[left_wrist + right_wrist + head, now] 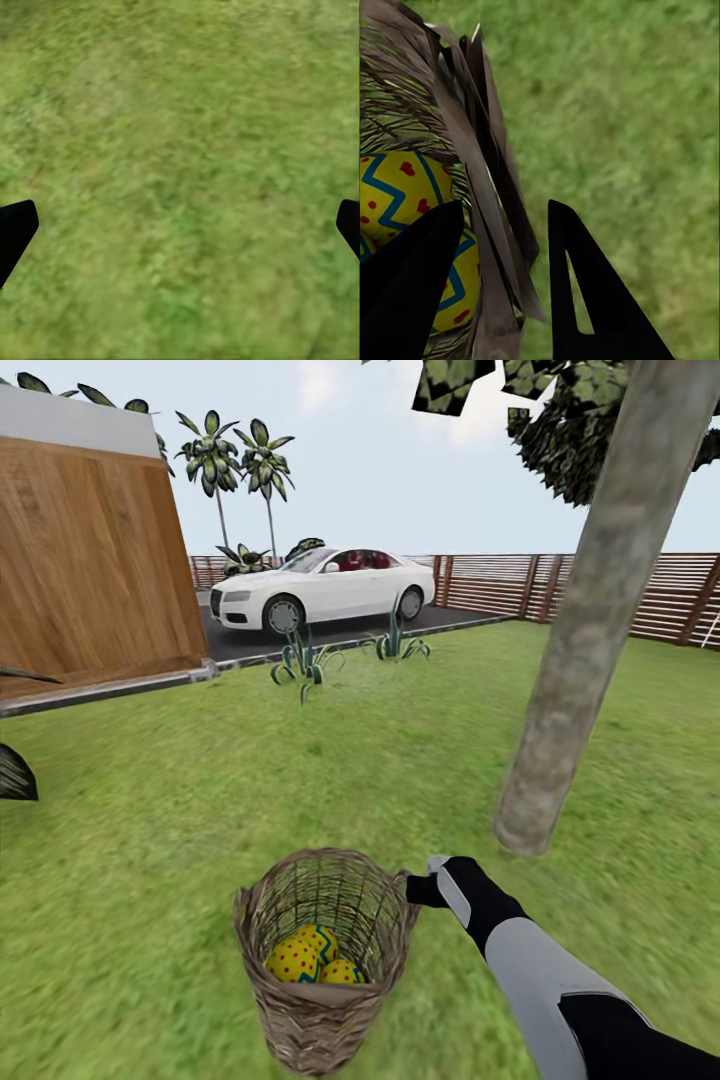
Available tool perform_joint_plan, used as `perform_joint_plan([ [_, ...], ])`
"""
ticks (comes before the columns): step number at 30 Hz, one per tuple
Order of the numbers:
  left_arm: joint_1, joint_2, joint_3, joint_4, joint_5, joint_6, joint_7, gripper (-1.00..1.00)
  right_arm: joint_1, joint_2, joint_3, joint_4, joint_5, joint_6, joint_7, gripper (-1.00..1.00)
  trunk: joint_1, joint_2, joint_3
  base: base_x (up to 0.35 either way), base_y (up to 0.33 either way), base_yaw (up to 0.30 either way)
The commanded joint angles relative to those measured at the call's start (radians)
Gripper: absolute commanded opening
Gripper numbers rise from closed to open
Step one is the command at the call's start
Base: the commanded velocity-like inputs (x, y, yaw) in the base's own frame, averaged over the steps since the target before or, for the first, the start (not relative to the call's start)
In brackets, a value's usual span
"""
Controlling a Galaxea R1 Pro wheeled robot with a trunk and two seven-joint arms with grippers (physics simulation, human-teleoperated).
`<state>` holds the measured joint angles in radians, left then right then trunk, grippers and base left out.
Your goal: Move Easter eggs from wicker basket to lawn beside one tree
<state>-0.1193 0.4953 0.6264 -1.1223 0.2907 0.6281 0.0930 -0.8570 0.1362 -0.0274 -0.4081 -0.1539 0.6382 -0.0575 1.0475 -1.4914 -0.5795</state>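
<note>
While three eggs [318, 958] fill one basket [322, 1015], right gripper [502, 292] straddles its rim, left gripper [180, 225] spread.

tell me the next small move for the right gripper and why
Probably keep the right gripper closed and steady, on the wicker basket's rim. Its fingers straddle the rim, one inside and one over the lawn, while all three Easter eggs lie at the bottom, so staying closed keeps hold of the wicker.
</note>
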Motion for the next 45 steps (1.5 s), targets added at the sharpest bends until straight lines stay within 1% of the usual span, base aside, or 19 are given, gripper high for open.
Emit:
perform_joint_plan([
  [1, -0.001, 0.0, -0.001, -0.001, 0.011, 0.004, 0.008, 1.0, 0.0, 0.0, -0.003, -0.002, -0.015, 0.003, -0.005, -1.0, 0.0, -0.001, -0.001, 0.268, 0.22, 0.041],
  [45, 0.0, -0.001, -0.001, -0.004, 0.012, 0.004, 0.007, 1.0, 0.001, 0.0, -0.005, -0.003, -0.015, 0.002, -0.004, -1.0, 0.0, -0.001, 0.0, 0.292, 0.183, -0.016],
])
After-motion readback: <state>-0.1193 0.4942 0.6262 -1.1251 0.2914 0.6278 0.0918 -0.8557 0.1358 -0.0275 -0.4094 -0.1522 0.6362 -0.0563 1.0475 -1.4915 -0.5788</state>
